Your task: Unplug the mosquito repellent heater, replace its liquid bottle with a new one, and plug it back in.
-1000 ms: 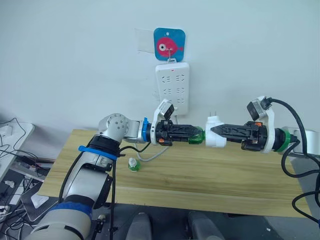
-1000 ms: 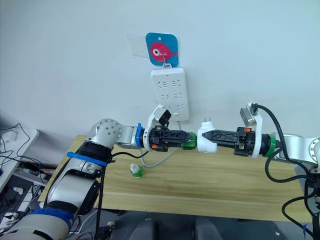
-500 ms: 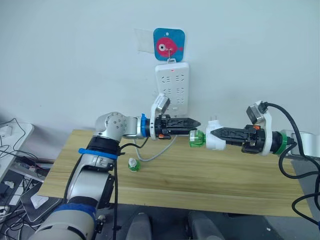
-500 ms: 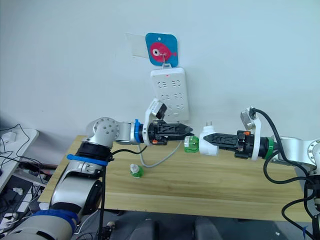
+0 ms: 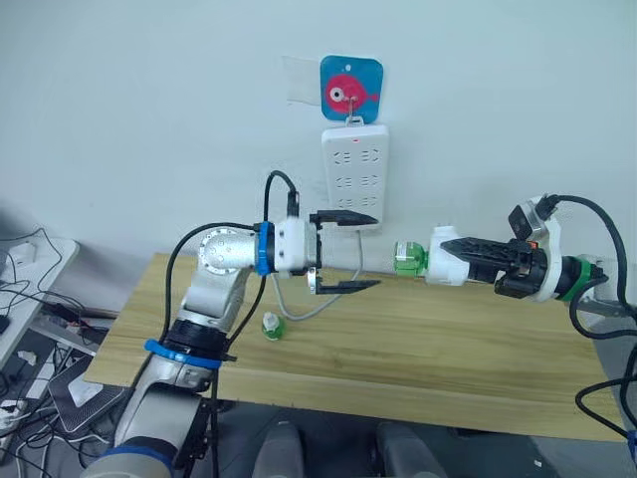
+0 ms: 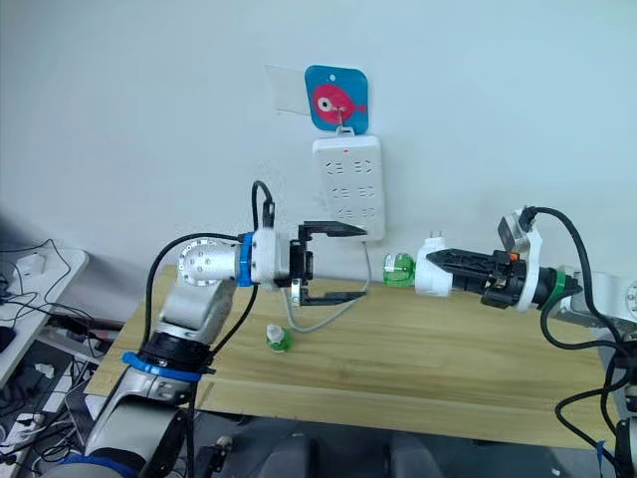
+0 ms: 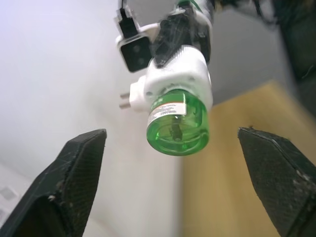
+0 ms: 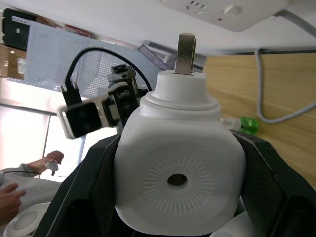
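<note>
The right hand (image 5: 468, 256) is clamped on the mosquito repellent heater (image 5: 447, 258), holding it sideways in the air above the wooden counter (image 5: 398, 349), at about four o'clock from the white power strip (image 5: 354, 174) hanging on the wall. A green liquid bottle (image 5: 408, 259) sits in the heater's end, pointing at nine o'clock toward the left hand (image 5: 343, 251). That hand's fingers (image 7: 74, 182) are spread wide apart and hold nothing, with the bottle well apart from them. A second small green bottle (image 5: 270, 326) stands on the counter at about seven o'clock from the left hand, near the grey cable (image 5: 299, 311) trailing from the strip.
</note>
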Robot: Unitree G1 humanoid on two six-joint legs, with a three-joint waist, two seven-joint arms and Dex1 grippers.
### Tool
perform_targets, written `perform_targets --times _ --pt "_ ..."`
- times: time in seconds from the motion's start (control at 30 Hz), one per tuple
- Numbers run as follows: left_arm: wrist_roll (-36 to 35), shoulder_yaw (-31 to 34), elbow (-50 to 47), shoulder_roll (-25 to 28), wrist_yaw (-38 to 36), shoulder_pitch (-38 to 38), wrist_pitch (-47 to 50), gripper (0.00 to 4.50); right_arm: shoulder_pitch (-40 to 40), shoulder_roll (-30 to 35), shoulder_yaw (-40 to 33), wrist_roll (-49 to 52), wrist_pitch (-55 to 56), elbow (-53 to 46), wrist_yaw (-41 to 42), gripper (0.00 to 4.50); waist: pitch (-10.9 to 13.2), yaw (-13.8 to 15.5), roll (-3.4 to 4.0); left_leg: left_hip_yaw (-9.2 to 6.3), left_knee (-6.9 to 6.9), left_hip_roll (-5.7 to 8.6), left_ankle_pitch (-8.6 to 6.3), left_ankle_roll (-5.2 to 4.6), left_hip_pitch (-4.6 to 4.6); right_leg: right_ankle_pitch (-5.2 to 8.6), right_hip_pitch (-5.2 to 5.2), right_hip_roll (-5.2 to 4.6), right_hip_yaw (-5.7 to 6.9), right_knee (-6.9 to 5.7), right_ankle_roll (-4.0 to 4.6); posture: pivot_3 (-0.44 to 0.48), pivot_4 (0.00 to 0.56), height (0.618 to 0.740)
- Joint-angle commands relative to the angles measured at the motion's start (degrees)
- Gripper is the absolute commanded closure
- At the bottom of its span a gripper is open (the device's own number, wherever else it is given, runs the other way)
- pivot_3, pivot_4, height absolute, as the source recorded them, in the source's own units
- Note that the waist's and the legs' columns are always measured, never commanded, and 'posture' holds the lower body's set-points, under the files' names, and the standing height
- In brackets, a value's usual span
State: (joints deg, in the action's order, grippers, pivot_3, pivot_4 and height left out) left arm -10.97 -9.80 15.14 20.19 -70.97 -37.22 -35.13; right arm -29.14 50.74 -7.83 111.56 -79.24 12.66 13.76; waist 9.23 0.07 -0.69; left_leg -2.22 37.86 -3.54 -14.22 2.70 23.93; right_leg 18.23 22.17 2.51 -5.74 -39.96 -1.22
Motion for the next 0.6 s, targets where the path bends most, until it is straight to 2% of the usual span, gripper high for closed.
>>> perform_targets --times 0.03,0.2,0.43,0.6 --pt "4.51 -0.39 8.38 -1.30 2.35 -3.73 -23.15 0.04 -1.50 -0.19 -1.62 1.44 -1.05 -0.40 1.24 1.53 0.00 0.07 0.00 0.00 0.00 0.00 0.00 -0.01 0.03 0.00 0.01 0.00 0.00 0.01 0.00 0.049 0.166 0.740" --pt "10.55 -1.31 20.90 -2.84 8.88 -9.27 -41.24 0.04 -1.96 -1.15 -1.52 1.44 -1.71 -1.14 1.64 1.53 0.00 0.27 0.00 0.00 0.01 0.02 -0.03 -0.05 0.08 -0.01 0.02 -0.01 0.01 0.03 -0.01 0.035 0.162 0.740" --pt "17.24 -3.66 29.33 -3.45 17.70 -13.50 -51.26 0.04 -1.75 -1.69 -1.67 1.44 -1.90 -2.23 1.90 1.53 0.00 0.17 -0.01 -0.02 0.00 0.01 -0.04 -0.07 0.08 -0.01 0.02 -0.01 0.03 -0.01 -0.01 0.035 0.162 0.740" --pt "23.08 -2.68 32.73 -3.57 24.15 -15.84 -54.28 0.04 -1.56 -1.39 -1.63 1.44 -2.18 -2.80 2.90 1.53 0.00 -0.01 0.00 -0.04 0.01 0.01 -0.03 -0.07 0.08 -0.01 0.02 -0.01 0.05 -0.02 -0.01 0.015 0.160 0.740"
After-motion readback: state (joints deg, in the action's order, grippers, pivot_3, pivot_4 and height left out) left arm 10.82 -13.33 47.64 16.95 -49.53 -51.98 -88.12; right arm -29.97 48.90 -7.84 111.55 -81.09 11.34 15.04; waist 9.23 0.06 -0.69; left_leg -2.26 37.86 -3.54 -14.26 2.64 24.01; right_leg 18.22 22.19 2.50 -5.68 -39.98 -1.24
